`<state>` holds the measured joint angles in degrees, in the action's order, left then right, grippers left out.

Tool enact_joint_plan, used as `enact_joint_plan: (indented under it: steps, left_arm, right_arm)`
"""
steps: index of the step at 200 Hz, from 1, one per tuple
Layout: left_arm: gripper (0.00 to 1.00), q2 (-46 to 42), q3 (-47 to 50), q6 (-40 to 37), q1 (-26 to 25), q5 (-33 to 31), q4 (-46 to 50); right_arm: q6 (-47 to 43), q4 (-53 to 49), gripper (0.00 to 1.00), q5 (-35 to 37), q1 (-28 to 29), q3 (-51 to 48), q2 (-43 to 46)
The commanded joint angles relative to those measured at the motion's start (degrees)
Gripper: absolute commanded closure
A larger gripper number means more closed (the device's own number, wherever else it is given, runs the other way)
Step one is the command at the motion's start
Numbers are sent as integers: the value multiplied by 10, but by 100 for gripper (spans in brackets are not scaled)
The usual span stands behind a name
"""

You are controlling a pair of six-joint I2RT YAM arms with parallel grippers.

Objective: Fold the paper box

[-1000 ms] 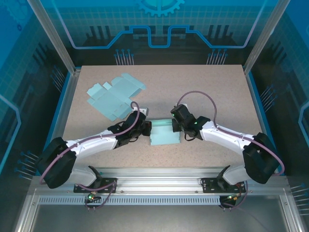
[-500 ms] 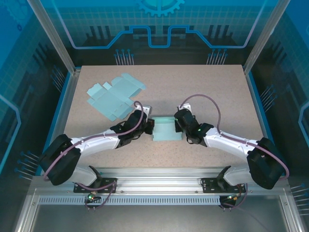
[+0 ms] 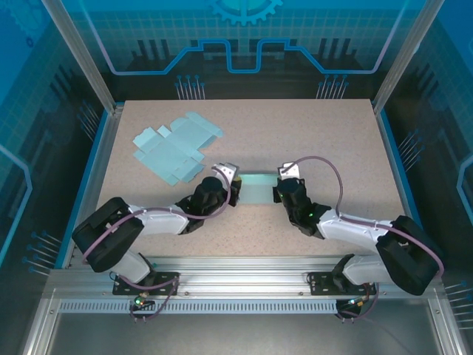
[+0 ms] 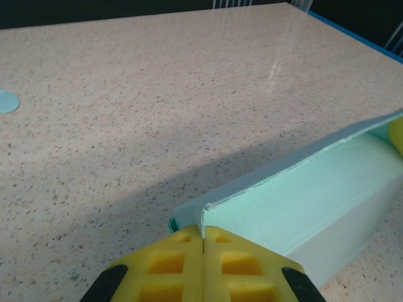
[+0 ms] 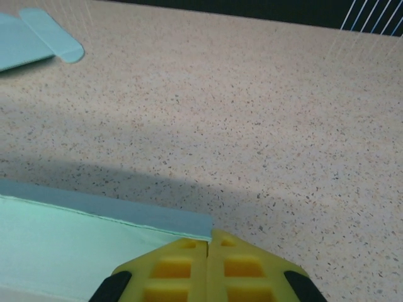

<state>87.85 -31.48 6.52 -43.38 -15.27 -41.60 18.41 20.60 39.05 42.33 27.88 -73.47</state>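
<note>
The paper box (image 3: 256, 188) is a pale teal sheet, partly folded, held up off the table, mid-table, between my two grippers. My left gripper (image 3: 235, 189) is shut at its left end. In the left wrist view the yellow fingertips (image 4: 203, 235) meet on the corner of an upturned panel of the box (image 4: 302, 195). My right gripper (image 3: 278, 191) is shut at the right end. In the right wrist view its tips (image 5: 208, 241) close on the corner of the box (image 5: 75, 245), whose far edge strip looks bluer.
A second, unfolded teal box blank (image 3: 174, 146) lies flat at the back left of the speckled table (image 3: 332, 140); its rounded flap (image 5: 47, 34) shows in the right wrist view. Blue walls and metal posts ring the table.
Both grippers have moved away from the arm bases toward the table's middle. The box went with them, and it now looks like a narrower strip than a second ago.
</note>
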Motion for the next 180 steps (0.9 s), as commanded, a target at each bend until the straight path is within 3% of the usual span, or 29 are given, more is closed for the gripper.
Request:
enact_joint_plan:
  steps: [1,38,74,93,119,160,180]
  left_arm:
    - [100,15,26,-54,-43,57,-151]
    - [99,39,75,-63,-67,35,-226]
    - [91,44,93,-51,-79,31,-228]
    - [81,30,104,-40,-82,28,-229]
    - [58,-14,109,-22,-81,27,-205]
    - [34,-125,95,41,-82,11,-96]
    - [22,-187,71,81,-82,-28,5]
  right_arm:
    - [-15,93,100,-55,25,-33,18]
    - [-23,101,100,-29,46,-72,42]
    - [-18,87,100,1,62,-92,51]
    - [-14,78,100,8,63,-96,55]
    - [-13,67,100,18,64,-94,57]
    - [-12,64,100,23,63,-89,51]
    - [-10,67,100,23,64,-88,45]
